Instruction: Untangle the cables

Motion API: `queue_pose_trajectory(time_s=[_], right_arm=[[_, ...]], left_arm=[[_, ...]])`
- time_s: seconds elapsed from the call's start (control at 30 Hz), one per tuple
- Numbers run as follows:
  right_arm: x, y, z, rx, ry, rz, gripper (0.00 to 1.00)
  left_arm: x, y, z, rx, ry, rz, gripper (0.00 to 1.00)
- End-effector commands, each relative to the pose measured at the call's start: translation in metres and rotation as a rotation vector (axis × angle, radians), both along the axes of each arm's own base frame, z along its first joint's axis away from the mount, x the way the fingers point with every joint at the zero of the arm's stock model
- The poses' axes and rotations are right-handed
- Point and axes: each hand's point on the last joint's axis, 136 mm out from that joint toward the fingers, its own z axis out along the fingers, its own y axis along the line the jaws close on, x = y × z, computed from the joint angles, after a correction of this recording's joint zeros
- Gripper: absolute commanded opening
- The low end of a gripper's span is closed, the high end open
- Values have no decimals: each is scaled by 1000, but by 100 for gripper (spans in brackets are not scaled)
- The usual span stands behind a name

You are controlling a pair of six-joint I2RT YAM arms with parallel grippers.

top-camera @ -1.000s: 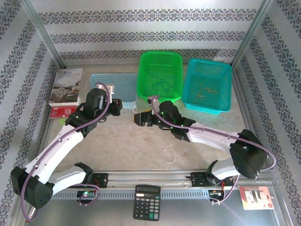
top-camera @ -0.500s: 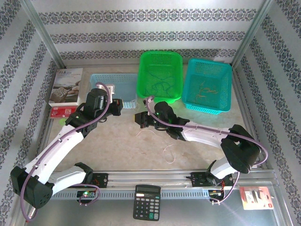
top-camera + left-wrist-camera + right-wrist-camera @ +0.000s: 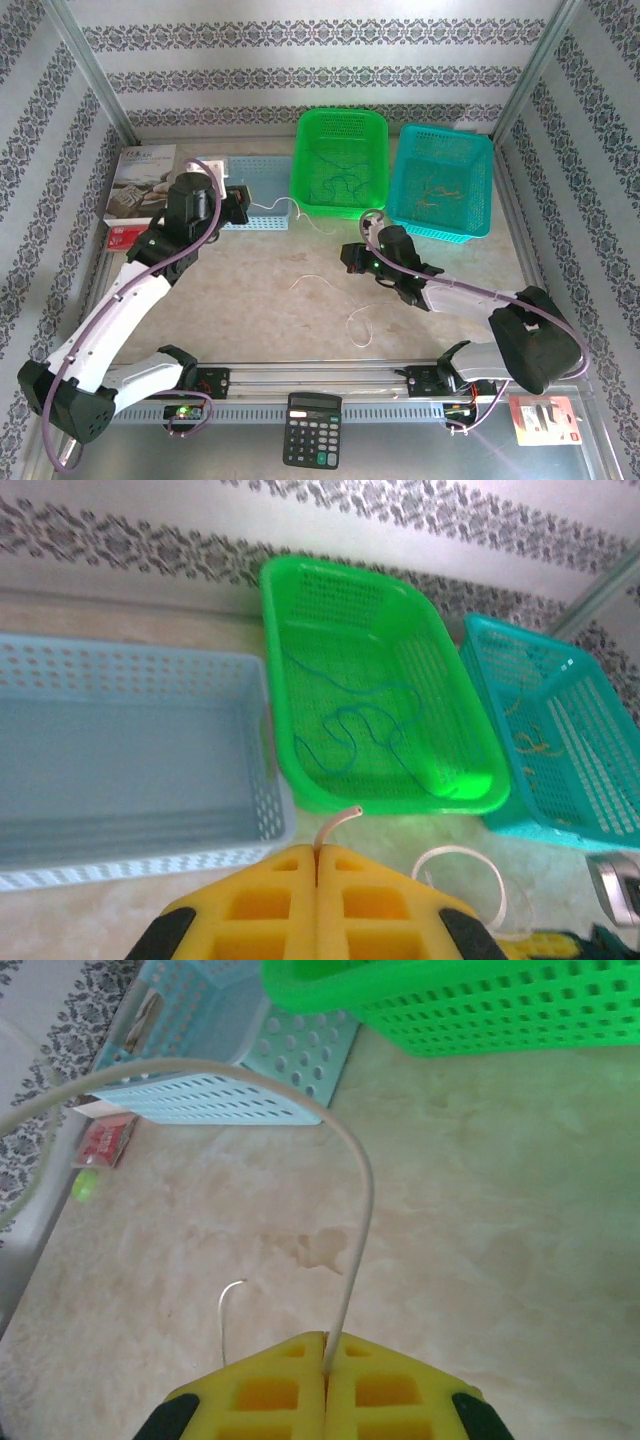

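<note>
One thin white cable (image 3: 290,206) hangs in a slack arc between my two grippers. My left gripper (image 3: 240,206) is shut on one end by the light blue basket, and a short stub of cable (image 3: 340,824) pokes out past its closed jaws (image 3: 317,852). My right gripper (image 3: 350,257), in front of the green basket, is shut on the other end (image 3: 325,1340); the white cable (image 3: 357,1210) rises from it and curves away left. Two more white cables (image 3: 310,282) (image 3: 362,325) lie loose on the table. A dark blue cable (image 3: 365,730) lies in the green basket.
Three baskets line the back: light blue (image 3: 262,222), green (image 3: 340,205) and teal (image 3: 440,232), the teal one with yellowish cables. A book (image 3: 138,185) and a red packet (image 3: 125,236) lie at the left. A calculator (image 3: 314,428) sits at the front rail.
The right gripper closed on the white cable. The grippers then drew apart, left one back-left toward the blue basket, right one to the right, the cable still slack between them.
</note>
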Motion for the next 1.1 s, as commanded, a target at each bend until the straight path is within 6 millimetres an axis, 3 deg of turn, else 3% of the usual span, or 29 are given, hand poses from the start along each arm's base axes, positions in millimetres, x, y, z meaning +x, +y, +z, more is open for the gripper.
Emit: queue_pose_trajectory(time_s=[0.0,0.2,0.3,0.33,0.4,0.43,0.5,0.6,0.8,1.07], right_arm=[[1,-10,-3,-24,-26,-23,0],[-1,-19,-19,-42,12,-49,0],[-5,-8,-11,-10,2,4,0],[-7,-2,-6,1,-5,35,5],[-10,8,4,18,-17,80,36],[-11,11,10,23,-24,95,45],[-11,15,19,25,-35,107,54],[-11,13,33,27,-58,100,57],[-14,3,58,29,-95,79,59],[-24,-15,84,31,-143,47,61]], left_arm=[[18,19,29,29,-94,64,0],[51,63,51,27,-133,188,0],[69,74,65,10,-161,210,0],[75,75,71,7,-167,210,0],[87,72,79,10,-176,197,0],[92,71,85,15,-186,192,0],[101,72,92,28,-198,193,0],[114,74,101,54,-216,190,0],[138,86,96,125,-206,209,0],[165,97,63,178,-147,236,0]])
